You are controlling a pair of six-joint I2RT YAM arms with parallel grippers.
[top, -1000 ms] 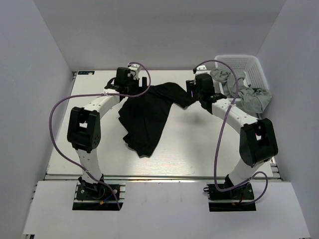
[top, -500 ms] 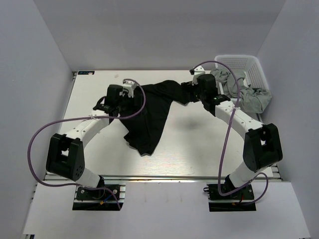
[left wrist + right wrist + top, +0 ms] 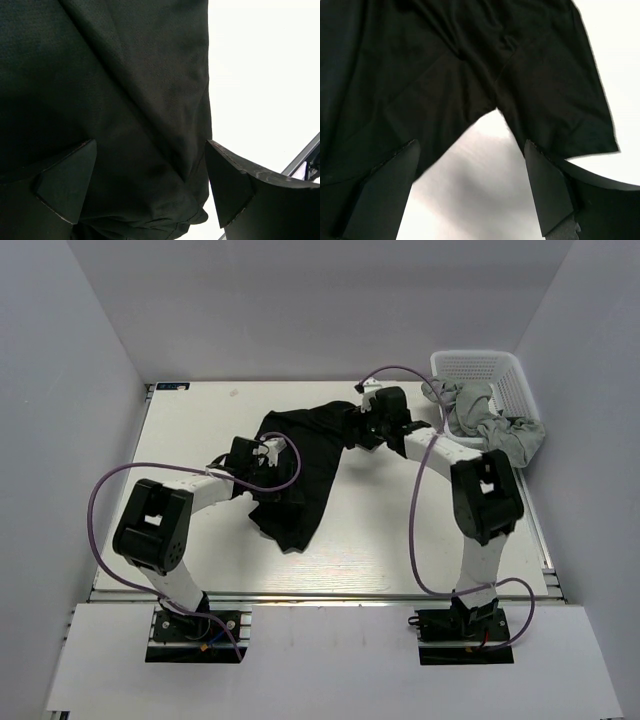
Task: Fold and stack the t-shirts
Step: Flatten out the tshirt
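1. Black t-shirt [image 3: 300, 465] lies rumpled on the white surface [image 3: 400, 530]. It runs from directly under the left pincer [image 3: 260, 485] up and across to the right pincer [image 3: 357, 426].
2. In the left wrist view, the left pincer [image 3: 150, 145] has its jaws wide apart with nothing clamped between them. The black cloth [image 3: 125, 75] fills the space below and ahead of both fingers [image 3: 65, 185] and is creased in long folds. Its edge runs roughly in line with the finger on that view's right. Beyond that finger, bare surface [image 3: 260, 75] shows. Whether the fingers touch the cloth cannot be told.
3. The right pincer sits at the far end of the same shirt. In its wrist view [image 3: 470, 145] the jaws are also spread and grip nothing. The black cloth [image 3: 420, 65] lies ahead of the fingertips, with a sleeve-like flap reaching out on that view's right. Shadowed surface [image 3: 470, 185] shows between and below the fingers.
4. To the right of the right pincer, the grey t-shirts [image 3: 480, 410] are heaped in the white lattice basket [image 3: 475, 362], well apart from the black one. One of them is draped over the basket's near rim.
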